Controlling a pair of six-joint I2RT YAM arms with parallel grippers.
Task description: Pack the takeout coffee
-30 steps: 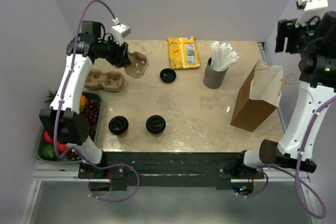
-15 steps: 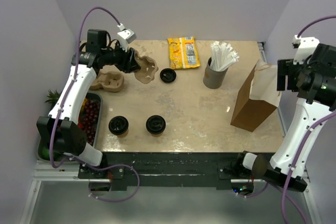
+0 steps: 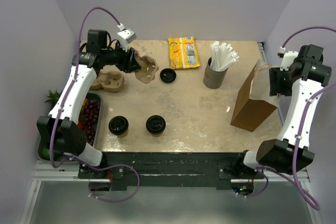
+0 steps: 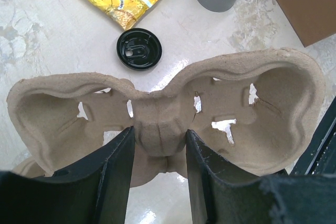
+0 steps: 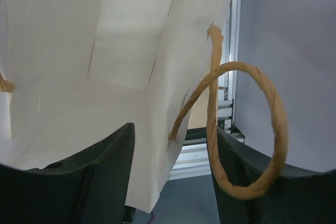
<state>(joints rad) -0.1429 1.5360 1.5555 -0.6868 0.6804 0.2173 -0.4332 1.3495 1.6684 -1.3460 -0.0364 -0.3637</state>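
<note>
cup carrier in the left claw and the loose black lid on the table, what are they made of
The carrier looks like moulded paper pulp: matte tan, fibrous, ragged cutout edges. The lid is probably thin plastic: glossy black, crisp moulded rings, light glints.

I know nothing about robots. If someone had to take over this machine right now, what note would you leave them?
Left fingers: shut on the centre ridge of a cardboard carrier, lifted at the table's back left.
Right fingers: open, one on each side of the brown paper bag wall, beside its handle.
Coffee: two lidded cups stand at the front left, neither arm near them. A loose black lid lies mid-table.
Done: lids on, carrier picked up.
Left: cups into the carrier, then probably into the bag.
</note>
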